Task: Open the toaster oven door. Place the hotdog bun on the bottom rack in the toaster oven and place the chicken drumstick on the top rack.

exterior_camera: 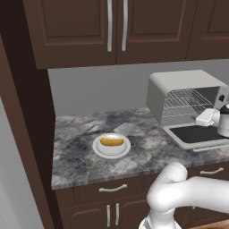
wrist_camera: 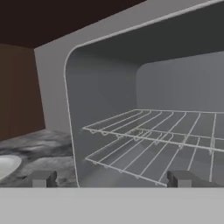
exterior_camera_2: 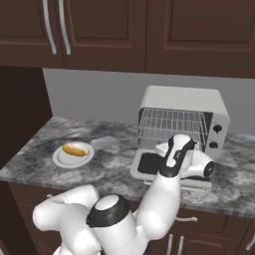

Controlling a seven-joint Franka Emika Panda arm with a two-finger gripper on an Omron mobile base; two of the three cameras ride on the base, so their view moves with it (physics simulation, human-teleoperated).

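Note:
The toaster oven (exterior_camera: 179, 89) (exterior_camera_2: 184, 99) stands on the counter with its door (exterior_camera: 197, 134) (exterior_camera_2: 147, 163) folded down flat. My gripper (wrist_camera: 113, 179) (exterior_camera: 210, 117) hovers over the lowered door, facing the cavity, open with nothing between its fingertips (wrist_camera: 43, 178). Inside, the top rack (wrist_camera: 162, 124) and the bottom rack (wrist_camera: 140, 162) are both bare. The hotdog bun (exterior_camera: 111, 142) (exterior_camera_2: 74, 150) lies on a white plate (exterior_camera: 96, 150) (exterior_camera_2: 57, 158) (wrist_camera: 4, 166) to the oven's left. The chicken drumstick is out of view.
Grey marble counter (exterior_camera: 76, 134) with a front edge above the drawers (exterior_camera: 112, 190). Dark wood upper cabinets (exterior_camera: 112, 27) hang overhead. A tall dark panel (exterior_camera: 27, 134) bounds the counter on the left. My own arm (exterior_camera_2: 164, 189) rises in front of the door.

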